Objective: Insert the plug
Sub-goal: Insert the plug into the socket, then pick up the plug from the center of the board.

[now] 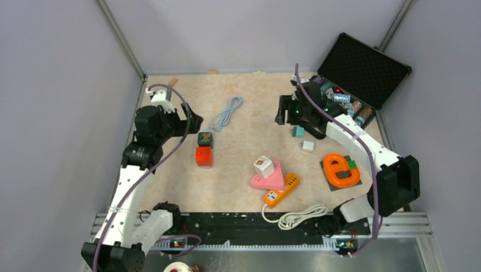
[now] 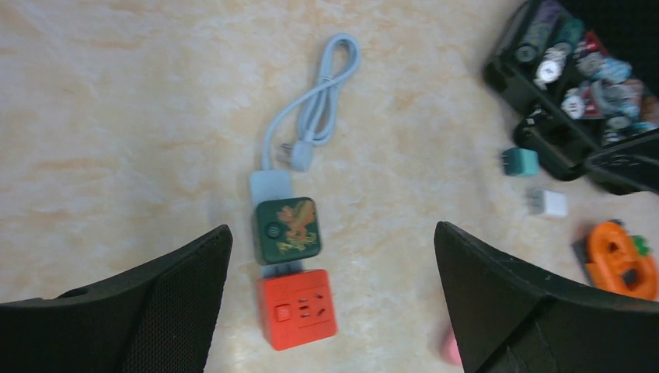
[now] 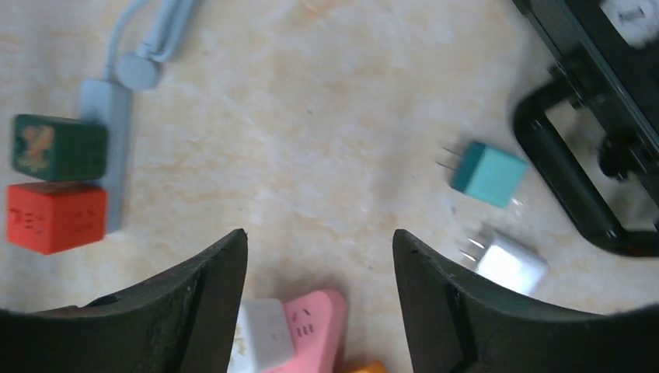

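Note:
My left gripper [image 2: 332,228] hangs open over a dark green cube adapter [image 2: 287,230] and a red cube socket [image 2: 297,309]. Both lie against a pale blue strip [image 2: 270,186], whose coiled cable ends in a plug [image 2: 297,155]. The strip shows in the gap between the green and red cubes. My right gripper [image 3: 319,233] is open and holds nothing. A loose teal plug [image 3: 488,174] and a white plug [image 3: 509,263] lie to its right, prongs pointing left. In the top view the left gripper [image 1: 193,120] is beside the green cube [image 1: 205,139].
A pink triangular socket block [image 1: 271,177] with a white cube [image 1: 262,165] on it lies mid-table. An orange power strip [image 1: 282,190] is beside it. An orange pumpkin-shaped piece [image 1: 341,170] lies at right. An open black case [image 1: 354,76] of small parts stands at back right.

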`<action>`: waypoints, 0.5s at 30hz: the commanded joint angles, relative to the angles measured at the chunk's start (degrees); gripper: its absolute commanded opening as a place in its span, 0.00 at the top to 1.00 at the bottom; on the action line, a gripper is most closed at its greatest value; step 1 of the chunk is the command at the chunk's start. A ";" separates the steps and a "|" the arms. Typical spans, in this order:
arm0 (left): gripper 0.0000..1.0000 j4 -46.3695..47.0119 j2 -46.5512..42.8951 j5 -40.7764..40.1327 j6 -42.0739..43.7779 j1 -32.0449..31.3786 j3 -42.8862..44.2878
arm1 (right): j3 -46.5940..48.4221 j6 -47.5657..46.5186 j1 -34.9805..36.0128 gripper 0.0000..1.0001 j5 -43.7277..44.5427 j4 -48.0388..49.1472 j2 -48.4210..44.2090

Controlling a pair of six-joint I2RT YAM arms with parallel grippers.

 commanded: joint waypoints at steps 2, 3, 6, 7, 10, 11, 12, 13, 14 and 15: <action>0.01 19.76 -2.10 10.60 -24.43 0.08 -9.18 | -8.84 0.34 -8.42 0.32 1.93 -4.30 -2.96; 0.01 22.37 -1.40 13.19 -28.04 0.08 -10.91 | -10.05 0.34 -10.08 0.31 1.92 -4.81 -2.92; 0.01 29.78 2.00 19.76 -36.94 0.08 -15.11 | -12.38 -0.04 -14.87 0.29 1.91 -6.40 -1.52; 0.01 30.41 3.29 20.76 -39.02 0.08 -15.65 | -12.76 -0.45 -16.26 0.29 2.08 -7.04 -0.65; 0.01 28.05 7.35 23.08 -40.83 -0.32 -14.45 | -12.02 -2.18 -19.42 0.27 3.02 -9.04 3.35; 0.01 26.88 8.58 23.17 -40.47 -0.82 -13.64 | -11.63 -2.82 -19.69 0.27 3.36 -9.06 4.59; 0.02 25.17 9.88 23.42 -39.94 -1.38 -12.66 | -11.13 -3.43 -19.75 0.27 3.65 -8.82 5.70; 0.04 24.33 11.14 24.06 -39.38 -2.01 -11.75 | -10.68 -3.91 -19.80 0.27 3.60 -8.59 6.90; 0.05 23.78 12.51 24.60 -38.99 -2.80 -10.86 | -10.30 -4.46 -19.74 0.28 2.78 -8.26 8.00; 0.07 23.41 13.77 25.23 -38.71 -3.59 -9.90 | -9.55 -4.77 -19.82 0.28 2.06 -8.05 9.46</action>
